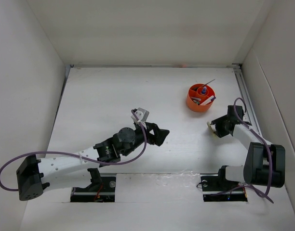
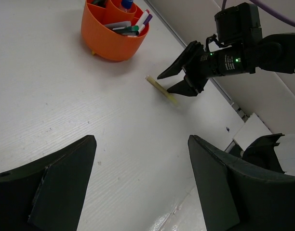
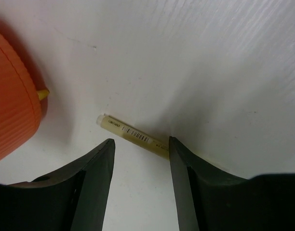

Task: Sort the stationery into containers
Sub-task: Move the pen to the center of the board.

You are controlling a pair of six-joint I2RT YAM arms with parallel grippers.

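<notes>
Pen (image 3: 133, 136) of pale yellow plastic lies on the white worktop (image 3: 210, 57) near the round orange plastic holder (image 3: 12, 96), under my open right claw (image 3: 140, 140), pointing finger to finger; my open left claw (image 2: 141, 139) is farther off.

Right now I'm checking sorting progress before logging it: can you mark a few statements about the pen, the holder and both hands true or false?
1. The yellow pen lies on the table, outside the orange holder. True.
2. The left hand holds a marker. False: it is open and empty.
3. The right hand is shut. False: its jaws stand open right at the yellow pen.
4. The orange holder has several pens in it. True.
</notes>
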